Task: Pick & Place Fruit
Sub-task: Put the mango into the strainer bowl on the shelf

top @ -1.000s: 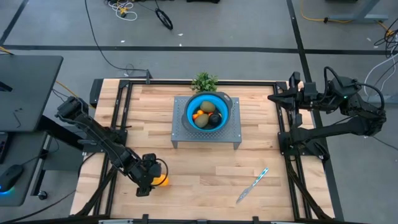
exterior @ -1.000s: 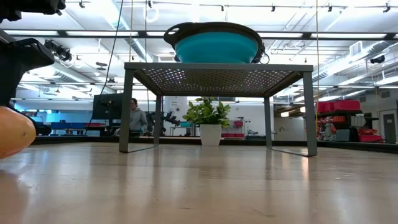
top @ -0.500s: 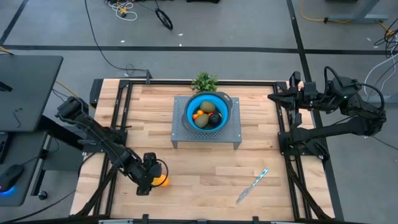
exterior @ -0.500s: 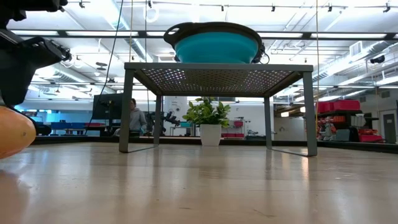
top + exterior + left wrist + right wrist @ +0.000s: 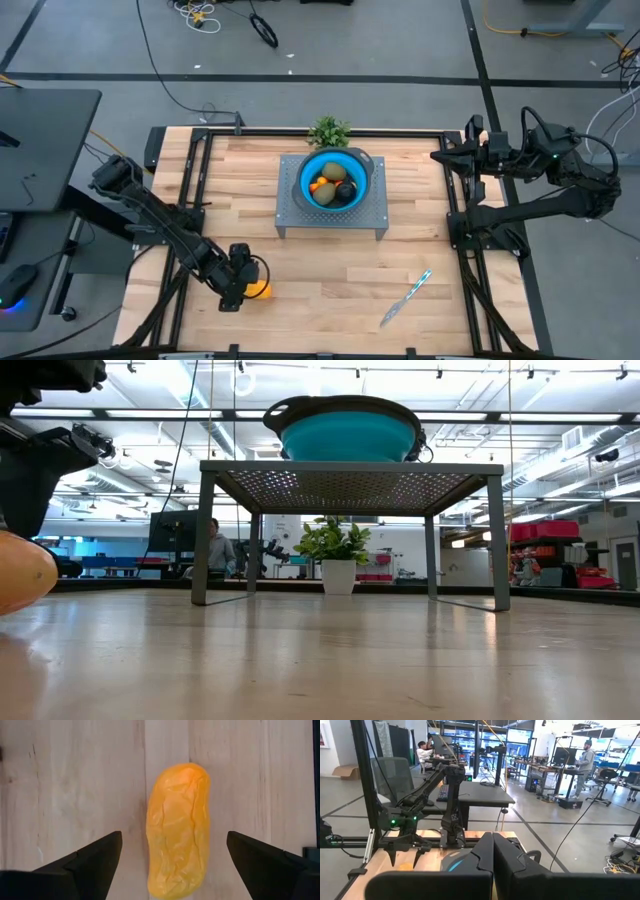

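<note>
Presently the left gripper (image 5: 170, 865) is held wide open above the yellow-orange oblong fruit (image 5: 178, 851), which lies on the table (image 5: 330, 280) at about seven o'clock of the blue bowl (image 5: 309, 172). Remaining fruit (image 5: 333, 189) is seen inside that bowl. The right gripper (image 5: 493, 851) is parked closed at three o'clock.

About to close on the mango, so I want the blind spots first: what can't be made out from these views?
- Mango: high view, mostly covered by the left gripper; low view, cut off by the picture's edge.
- Fruit in the blue bowl: high view too small to count; low view, bowl wall hides it.
- Right gripper: parked, shut, off to the side.
</note>
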`<state>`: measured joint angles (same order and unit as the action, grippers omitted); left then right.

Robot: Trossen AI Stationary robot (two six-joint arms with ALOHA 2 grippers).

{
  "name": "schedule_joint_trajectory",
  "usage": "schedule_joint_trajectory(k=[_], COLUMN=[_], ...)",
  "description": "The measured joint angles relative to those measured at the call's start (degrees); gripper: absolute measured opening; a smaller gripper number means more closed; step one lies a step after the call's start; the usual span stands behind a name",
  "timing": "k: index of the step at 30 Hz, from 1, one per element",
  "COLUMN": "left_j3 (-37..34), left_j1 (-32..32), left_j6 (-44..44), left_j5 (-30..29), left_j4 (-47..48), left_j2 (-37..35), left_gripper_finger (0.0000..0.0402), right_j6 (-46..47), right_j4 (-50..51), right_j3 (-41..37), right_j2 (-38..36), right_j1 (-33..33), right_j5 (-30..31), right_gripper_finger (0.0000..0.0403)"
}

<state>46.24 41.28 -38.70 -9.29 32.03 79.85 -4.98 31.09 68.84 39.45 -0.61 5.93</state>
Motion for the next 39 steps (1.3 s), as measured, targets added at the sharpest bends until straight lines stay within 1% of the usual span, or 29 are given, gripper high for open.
schedule_joint_trajectory(k=[3, 6, 12, 17, 21, 24, 39], left_j3=[0.0, -0.1, 0.0, -0.1, 0.0, 0.0, 0.0], left_j1=[0.0, 0.1, 0.8, 1.4, 1.4, 1.4, 1.4], left_j6=[0.0, 0.0, -0.1, -3.0, -4.2, -4.1, -5.3], left_j5=[-0.1, 0.0, 2.5, 4.1, 5.1, 4.3, 4.3], left_j4=[0.0, -0.9, -5.9, -6.1, -6.2, -6.1, -6.3], left_j2=[0.2, 1.9, 7.7, 11.9, 12.1, 12.0, 12.0], left_gripper_finger=[0.0369, 0.0368, 0.0368, 0.0368, 0.0368, 0.0368, 0.0368], right_j6=[0.0, 0.0, 0.0, 0.0, 0.0, 0.0, 0.0], right_j4=[0.0, 0.0, 0.0, 0.0, 0.0, 0.0, 0.1], right_j3=[0.0, 0.0, 0.0, 0.0, 0.0, 0.0, 0.0], right_j2=[0.0, 0.0, 0.0, 0.0, 0.0, 0.0, 0.0], right_j1=[0.0, 0.0, 0.0, 0.0, 0.0, 0.0, 0.0], right_j5=[0.0, 0.0, 0.0, 0.0, 0.0, 0.0, 0.0], right_gripper_finger=[0.0000, 0.0000, 0.0000, 0.0000, 0.0000, 0.0000, 0.0000])
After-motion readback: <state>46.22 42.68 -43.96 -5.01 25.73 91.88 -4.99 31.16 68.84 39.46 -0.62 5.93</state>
